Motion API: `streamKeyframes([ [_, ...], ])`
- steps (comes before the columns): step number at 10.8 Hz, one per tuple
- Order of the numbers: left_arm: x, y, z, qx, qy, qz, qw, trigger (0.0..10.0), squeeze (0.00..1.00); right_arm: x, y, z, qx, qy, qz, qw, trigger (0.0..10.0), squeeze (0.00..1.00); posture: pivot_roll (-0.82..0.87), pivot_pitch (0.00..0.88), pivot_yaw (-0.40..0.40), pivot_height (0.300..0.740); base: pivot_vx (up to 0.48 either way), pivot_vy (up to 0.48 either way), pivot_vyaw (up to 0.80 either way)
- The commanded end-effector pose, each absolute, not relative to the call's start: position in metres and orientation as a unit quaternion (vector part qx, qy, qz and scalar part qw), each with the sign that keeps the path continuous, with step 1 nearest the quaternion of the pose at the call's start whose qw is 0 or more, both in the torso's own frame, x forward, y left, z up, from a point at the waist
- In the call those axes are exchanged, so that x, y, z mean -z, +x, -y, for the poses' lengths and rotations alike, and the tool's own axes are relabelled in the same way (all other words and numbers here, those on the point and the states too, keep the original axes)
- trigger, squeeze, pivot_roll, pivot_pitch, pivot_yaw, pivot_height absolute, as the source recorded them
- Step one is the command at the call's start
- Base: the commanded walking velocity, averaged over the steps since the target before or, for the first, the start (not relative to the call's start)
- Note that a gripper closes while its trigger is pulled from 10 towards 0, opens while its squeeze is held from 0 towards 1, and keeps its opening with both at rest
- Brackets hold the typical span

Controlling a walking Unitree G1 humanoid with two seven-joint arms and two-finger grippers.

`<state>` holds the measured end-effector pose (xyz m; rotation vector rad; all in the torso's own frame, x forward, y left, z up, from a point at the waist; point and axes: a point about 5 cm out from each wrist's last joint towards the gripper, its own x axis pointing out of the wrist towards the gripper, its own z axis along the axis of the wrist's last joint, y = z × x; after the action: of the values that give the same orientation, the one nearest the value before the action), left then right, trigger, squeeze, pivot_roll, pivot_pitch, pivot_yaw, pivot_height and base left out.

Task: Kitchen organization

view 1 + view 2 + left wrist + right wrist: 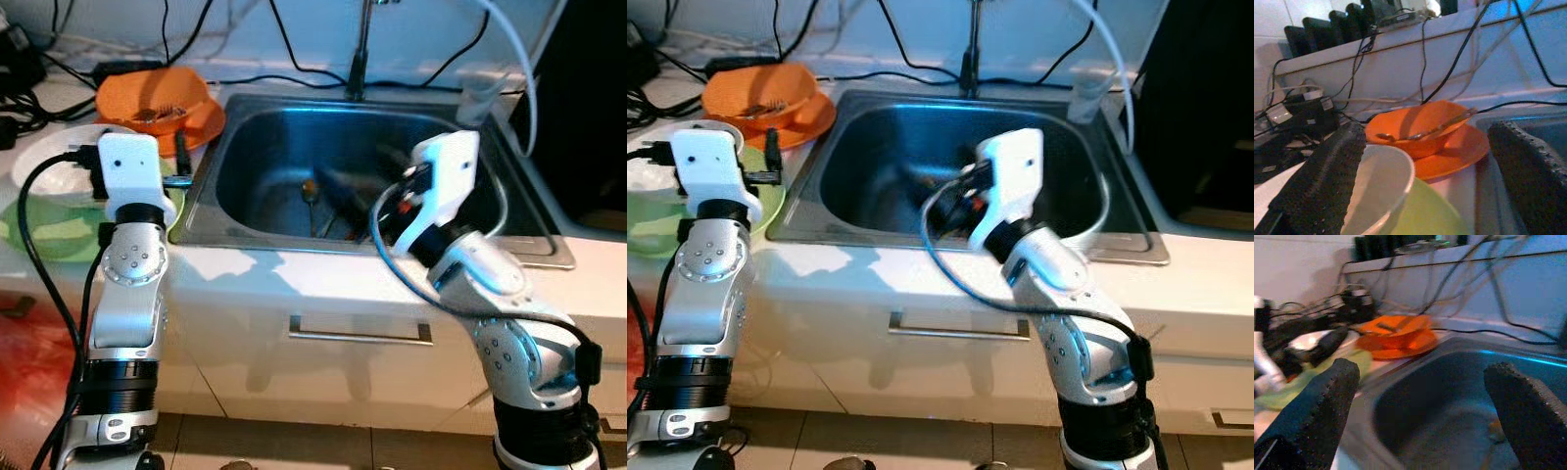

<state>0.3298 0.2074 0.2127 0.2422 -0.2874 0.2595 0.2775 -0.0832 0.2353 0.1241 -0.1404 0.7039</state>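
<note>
Down at the bottom of the frame, a white cabinet drawer (360, 331) sits between the two silver arms. At left, the left gripper (1425, 181) hovers over a white bowl (1382, 182) on a green plate (49, 233), fingers spread wide, holding nothing. At centre, the right gripper (1420, 416) hangs over the steel sink (257, 227), also wide open and empty. Utensils (323, 211) lie on the sink floor. Upper left, an orange bowl (152, 98) with a spoon (1425, 130) rests on an orange plate (1462, 149).

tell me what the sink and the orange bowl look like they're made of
Sink: looks like stainless steel with a brushed, semi-gloss finish, judging by its grey sheen and soft blue reflections on the walls. Orange bowl: probably plastic or melamine, going by the uniform bright colour and smooth, mildly glossy surface; glazed ceramic can't be ruled out.
</note>
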Motion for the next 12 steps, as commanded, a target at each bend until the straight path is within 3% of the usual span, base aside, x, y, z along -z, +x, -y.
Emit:
streamKeyframes([
  [1,-0.213,0.329,-0.216,-0.153,0.122,0.141,0.970,10.0,0.00,-0.236,0.269,0.078,-0.377,0.055,0.063,0.922,10.0,0.00,0.04,0.071,-0.004,0.740,0.000,0.000,0.00],
  [8,-0.218,0.336,-0.248,-0.240,0.067,0.088,0.964,10.0,0.00,-0.239,0.263,0.073,-0.407,0.035,0.065,0.911,10.0,0.00,0.04,0.076,-0.009,0.740,0.000,0.000,0.00],
  [12,-0.207,0.340,-0.245,-0.244,-0.061,0.051,0.967,10.0,0.00,-0.238,0.265,0.075,-0.401,0.029,0.065,0.913,10.0,0.00,0.03,0.065,-0.006,0.740,0.000,0.000,0.00],
])
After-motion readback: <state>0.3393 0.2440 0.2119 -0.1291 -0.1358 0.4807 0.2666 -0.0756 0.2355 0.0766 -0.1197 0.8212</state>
